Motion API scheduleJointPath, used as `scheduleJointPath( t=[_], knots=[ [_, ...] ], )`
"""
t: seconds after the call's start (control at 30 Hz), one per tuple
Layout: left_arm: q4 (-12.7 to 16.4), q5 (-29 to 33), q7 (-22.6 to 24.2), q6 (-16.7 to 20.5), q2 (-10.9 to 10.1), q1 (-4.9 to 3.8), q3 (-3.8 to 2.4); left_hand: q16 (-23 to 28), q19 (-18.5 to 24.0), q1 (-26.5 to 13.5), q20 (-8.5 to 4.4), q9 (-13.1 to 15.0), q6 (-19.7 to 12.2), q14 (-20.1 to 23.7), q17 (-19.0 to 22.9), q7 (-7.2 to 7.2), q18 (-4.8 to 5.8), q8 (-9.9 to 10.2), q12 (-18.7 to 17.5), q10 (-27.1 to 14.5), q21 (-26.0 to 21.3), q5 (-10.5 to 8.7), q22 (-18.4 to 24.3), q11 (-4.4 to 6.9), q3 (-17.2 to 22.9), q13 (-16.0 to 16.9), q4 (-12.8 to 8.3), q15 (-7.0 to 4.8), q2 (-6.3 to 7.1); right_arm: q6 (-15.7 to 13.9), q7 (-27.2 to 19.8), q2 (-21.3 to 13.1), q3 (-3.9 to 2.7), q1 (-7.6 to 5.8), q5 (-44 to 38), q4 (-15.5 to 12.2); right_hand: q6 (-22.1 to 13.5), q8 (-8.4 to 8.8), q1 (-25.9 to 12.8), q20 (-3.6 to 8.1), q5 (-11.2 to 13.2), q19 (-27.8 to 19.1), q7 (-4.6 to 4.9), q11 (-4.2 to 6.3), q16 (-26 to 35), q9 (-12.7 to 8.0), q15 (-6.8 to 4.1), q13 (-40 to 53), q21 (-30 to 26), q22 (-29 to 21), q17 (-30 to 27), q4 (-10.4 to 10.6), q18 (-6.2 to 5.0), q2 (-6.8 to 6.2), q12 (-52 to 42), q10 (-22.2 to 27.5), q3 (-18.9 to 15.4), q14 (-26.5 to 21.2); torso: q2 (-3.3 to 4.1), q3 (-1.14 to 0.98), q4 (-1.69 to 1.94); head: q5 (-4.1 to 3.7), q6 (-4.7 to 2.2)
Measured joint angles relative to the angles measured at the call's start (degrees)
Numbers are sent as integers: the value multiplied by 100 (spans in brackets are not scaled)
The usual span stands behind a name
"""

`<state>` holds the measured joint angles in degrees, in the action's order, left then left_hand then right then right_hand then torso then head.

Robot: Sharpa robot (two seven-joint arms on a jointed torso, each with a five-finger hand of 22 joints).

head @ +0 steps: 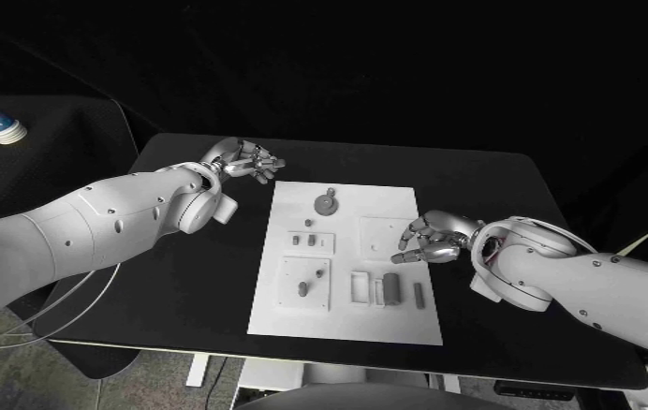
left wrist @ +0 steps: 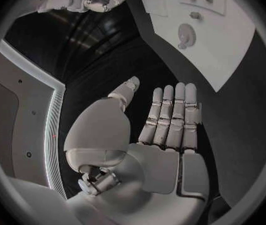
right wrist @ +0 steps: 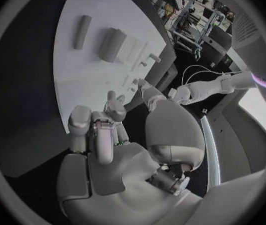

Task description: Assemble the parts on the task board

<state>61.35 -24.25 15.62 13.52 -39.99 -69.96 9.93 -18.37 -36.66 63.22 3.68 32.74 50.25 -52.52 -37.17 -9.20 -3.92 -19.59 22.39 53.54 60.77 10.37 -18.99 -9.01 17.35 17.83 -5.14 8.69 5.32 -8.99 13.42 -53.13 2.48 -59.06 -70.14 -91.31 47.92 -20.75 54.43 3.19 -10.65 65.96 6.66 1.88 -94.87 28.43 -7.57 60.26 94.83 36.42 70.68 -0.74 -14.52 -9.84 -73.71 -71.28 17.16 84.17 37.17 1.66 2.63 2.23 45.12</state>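
Observation:
The white task board (head: pixel 354 321) lies in the middle of the black table, with grey parts on it. A round disc part (head: pixel 326 204) sits near its far end, two small pieces (head: pixel 302 239) lie left of centre, and a dark block (head: pixel 390 286) and a slim bar (head: pixel 419 293) lie near its front right. My left hand (head: pixel 250 162) hovers off the board's far left corner, fingers partly bent, holding nothing. My right hand (head: pixel 433 237) is over the board's right edge with fingers slightly bent (right wrist: pixel 98 130); I see nothing in it.
Near the board's front left is a raised plate (head: pixel 304 286) with small pegs, and beside it an open frame (head: pixel 360 286). Bare black tabletop (head: pixel 202 279) runs along both sides of the board. The table's front edge is close to the board's near end.

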Motion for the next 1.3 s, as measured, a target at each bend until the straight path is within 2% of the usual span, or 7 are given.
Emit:
scheduleJointPath(
  t=[0.07,0.17,0.3,0.47,0.9,1.13,1.3],
  knots=[
    [13,-2,-5,0,-5,1,0,0,0,0,0,0,0,0,0,0,0,0,0,0,0,0,0,0,0,0,0,0,0,132,310,-6,7,0,93,-99,109,-67,-333,0,0,1,-68,71,0,36,-2,26,0,30,0,227,0,33,-192,-32,-8,7,-3,3,2,-15,20],
    [27,-6,-13,0,-16,0,0,0,0,0,0,0,0,0,0,0,0,0,0,0,0,0,0,0,0,0,0,0,0,294,707,27,15,-1,201,-209,193,-101,-511,1,0,2,-111,93,-5,69,-1,34,0,52,12,351,1,62,-374,-53,-25,8,-7,9,3,-33,42],
    [60,-11,-21,2,-23,0,1,0,0,0,0,0,0,0,0,0,0,0,0,0,0,0,0,0,0,0,0,0,0,429,1109,88,15,-1,256,-274,308,-173,-609,5,0,6,-165,141,-5,106,-11,42,0,70,23,401,3,149,-530,-101,-21,18,-10,15,3,-47,61],
    [120,-16,-26,3,-24,-1,1,0,0,0,0,0,0,0,5,0,0,0,0,0,0,0,0,0,0,0,0,0,0,583,1433,235,25,-3,204,-207,344,-183,-609,5,0,6,-200,143,-5,121,-11,43,0,76,27,401,5,148,-618,-103,-21,19,-12,19,8,-79,72],
    [176,-24,-40,5,-54,-1,1,0,21,0,-21,0,0,0,5,0,1,0,0,0,0,0,0,0,0,0,0,0,0,996,1816,496,192,-3,-345,-46,371,-215,-631,5,0,6,-194,142,-4,133,-8,43,0,81,21,430,34,170,-846,-102,-22,39,-8,19,12,-92,91],
    [190,-26,-47,5,-72,-1,1,0,21,-9,-21,0,0,0,4,0,5,0,0,0,0,0,0,0,0,0,0,0,-9,1104,1888,587,249,-2,-535,91,390,-215,-655,5,0,6,-213,141,-4,133,-8,42,0,81,22,430,39,194,-969,-101,-22,41,-4,12,16,-81,132],
    [191,-27,-52,5,-73,-1,1,0,21,-20,-21,0,0,0,4,0,6,0,0,0,0,0,0,0,0,0,0,0,-20,1129,1907,741,288,-2,-599,236,432,-215,-655,5,0,6,-207,153,-4,132,-5,42,0,86,22,445,71,194,-1527,-113,-38,39,-2,10,16,-75,146]
  ],
)
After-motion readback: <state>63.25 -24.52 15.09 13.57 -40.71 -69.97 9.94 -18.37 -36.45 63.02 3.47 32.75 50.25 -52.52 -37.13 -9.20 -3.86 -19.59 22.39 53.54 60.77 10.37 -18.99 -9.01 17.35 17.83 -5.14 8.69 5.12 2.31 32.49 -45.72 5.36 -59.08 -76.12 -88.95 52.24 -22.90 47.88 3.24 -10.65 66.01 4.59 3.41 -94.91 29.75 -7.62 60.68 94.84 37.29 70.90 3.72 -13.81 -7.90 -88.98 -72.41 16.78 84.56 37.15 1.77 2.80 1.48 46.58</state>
